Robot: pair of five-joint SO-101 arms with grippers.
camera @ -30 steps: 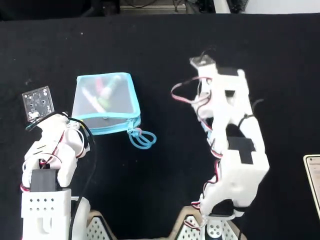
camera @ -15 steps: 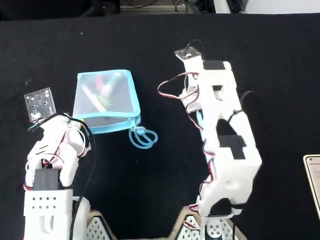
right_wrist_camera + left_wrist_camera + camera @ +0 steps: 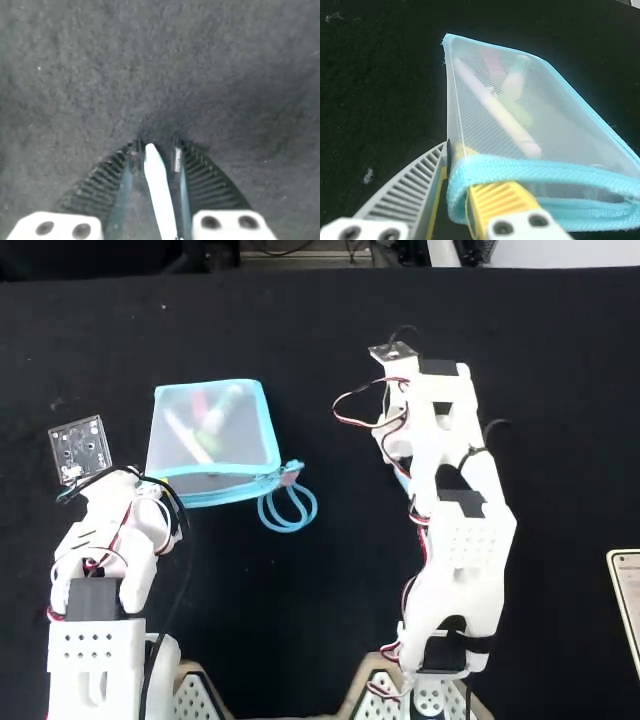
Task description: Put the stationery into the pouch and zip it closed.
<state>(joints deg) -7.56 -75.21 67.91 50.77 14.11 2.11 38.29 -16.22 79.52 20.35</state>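
Clamping the pouch (image 3: 520, 125) corner, left gripper (image 3: 456, 167) must hold firm while right gripper (image 3: 156, 147) closes on a thin white thing.

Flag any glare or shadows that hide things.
High view: even light; the pouch stands out on the black cloth. Left wrist view: mesh dims the stationery inside. Right wrist view: a shadow pools ahead of the right tool.

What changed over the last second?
The right arm swung left toward the pouch, then partway back right. The pouch's blue loop shifted slightly up and right. Unchanged: left gripper clamped on the pouch's corner, stationery inside. The right gripper is closing on a thin white thing now.
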